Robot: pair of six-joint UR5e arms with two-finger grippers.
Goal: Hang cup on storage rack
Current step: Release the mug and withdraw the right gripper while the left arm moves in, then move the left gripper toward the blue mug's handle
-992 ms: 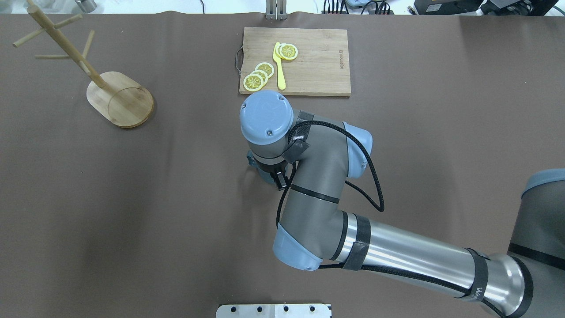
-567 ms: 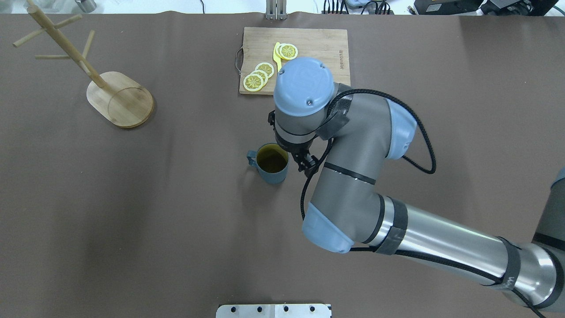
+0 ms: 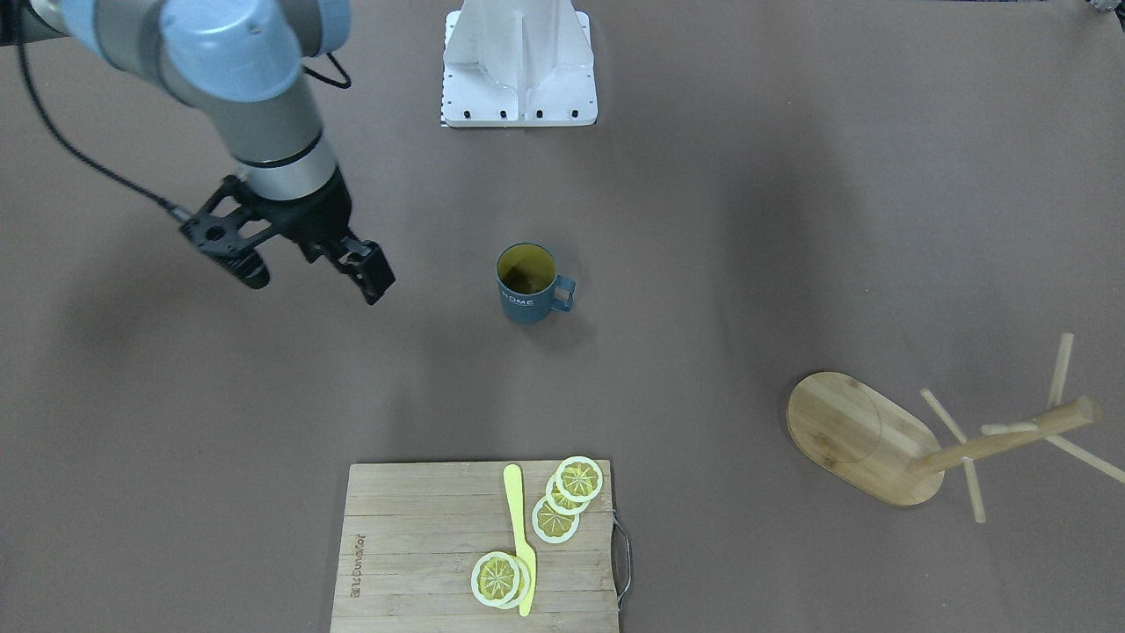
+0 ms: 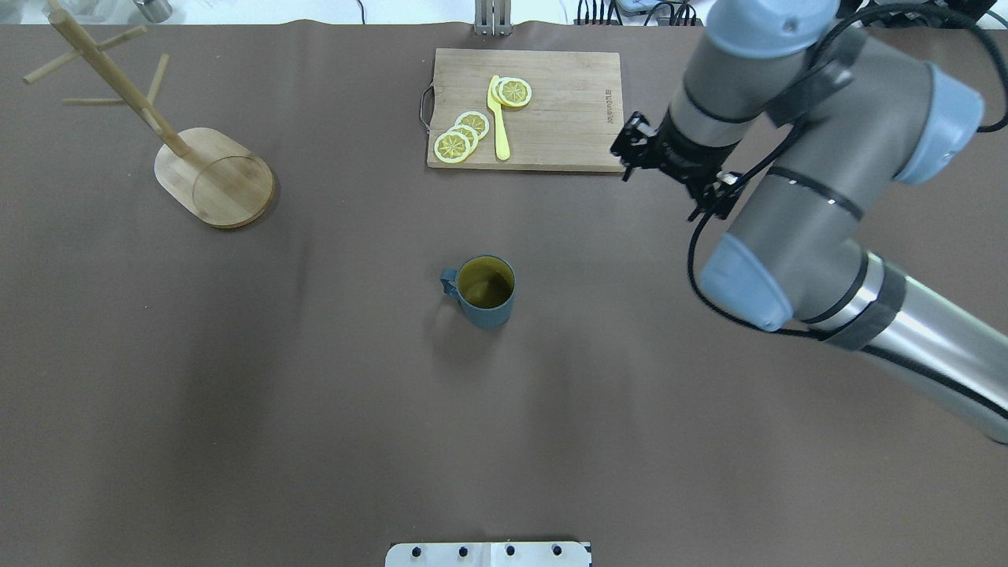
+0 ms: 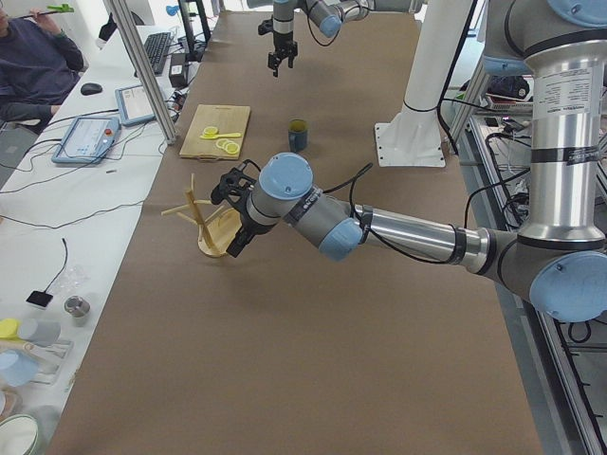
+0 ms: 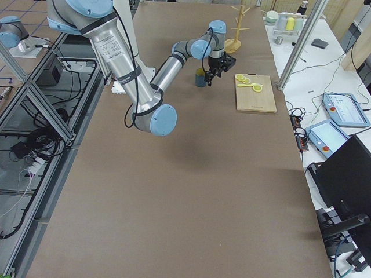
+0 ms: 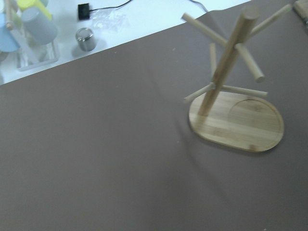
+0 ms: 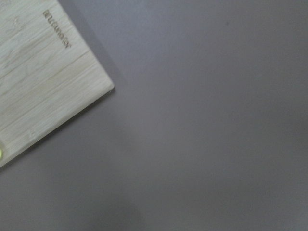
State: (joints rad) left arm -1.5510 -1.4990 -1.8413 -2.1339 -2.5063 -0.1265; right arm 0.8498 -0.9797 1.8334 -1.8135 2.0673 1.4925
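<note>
The cup (image 4: 484,293) is blue-grey with a yellow inside and stands upright alone mid-table. The front-facing view shows its "HOME" lettering (image 3: 527,286). The storage rack (image 4: 214,177) is a wooden mug tree with bare pegs at the far left of the table. It also shows in the left wrist view (image 7: 236,122). My right gripper (image 3: 315,280) is open and empty, raised well to the cup's side near the cutting board's corner. My left gripper (image 5: 230,218) hovers close by the rack. It shows only in the exterior left view, and is open and empty.
A wooden cutting board (image 4: 551,110) with lemon slices and a yellow knife (image 4: 498,122) lies at the far middle. Its corner shows in the right wrist view (image 8: 43,86). A white mount plate (image 3: 520,79) sits at the robot's edge.
My right arm has drawn away from above the cup, going right and toward the far side, past the board's corner. The cup stays in place and now shows fully.
</note>
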